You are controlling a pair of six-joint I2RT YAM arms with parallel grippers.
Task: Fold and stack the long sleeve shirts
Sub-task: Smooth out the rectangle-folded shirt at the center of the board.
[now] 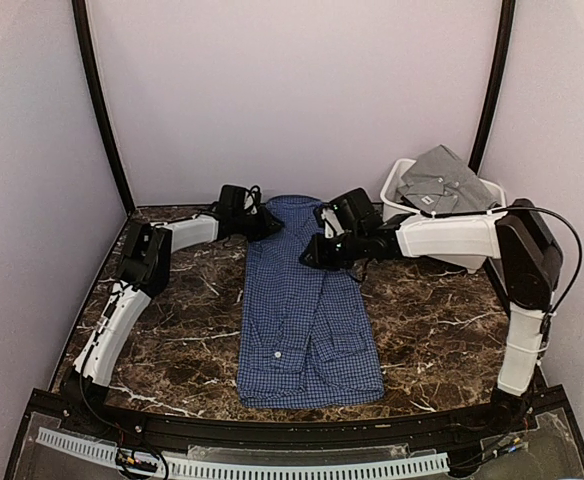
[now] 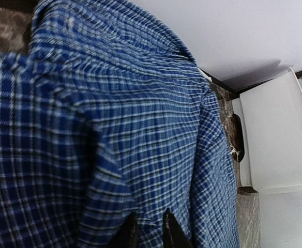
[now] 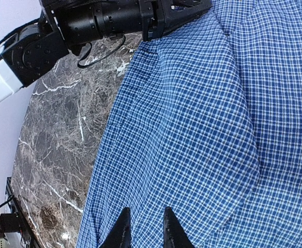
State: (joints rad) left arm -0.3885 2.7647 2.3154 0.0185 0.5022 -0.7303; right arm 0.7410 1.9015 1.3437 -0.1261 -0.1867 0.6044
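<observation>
the left gripper (image 2: 148, 231) is slightly open and opening at the navy shirt (image 1: 307, 320), on the left side of its collar end, and checked cloth fills the thin gap between its fingers. the right gripper (image 3: 145, 228) is drawn in just as narrow on the opposite side, a little nearer the hem. it hovers above the cloth with nothing between its tips.

the navy shirt lies lengthwise in the middle of the marble table (image 1: 172, 340), collar at the far end and hem toward the arm bases. its sleeves are turned in, so it forms one long narrow panel. the grey shirt (image 1: 442, 180) lies crumpled in the white bin (image 1: 390, 196) at the far right.

the step in hand looks like the end-over-end fold of the navy shirt. the next move calls for taking a pinch with each gripper and raising both together and level, carrying the collar end toward the hem with the cloth taut between them, and laying it down edge to edge without spilling the sleeves. the grey shirt is not yet folded.
</observation>
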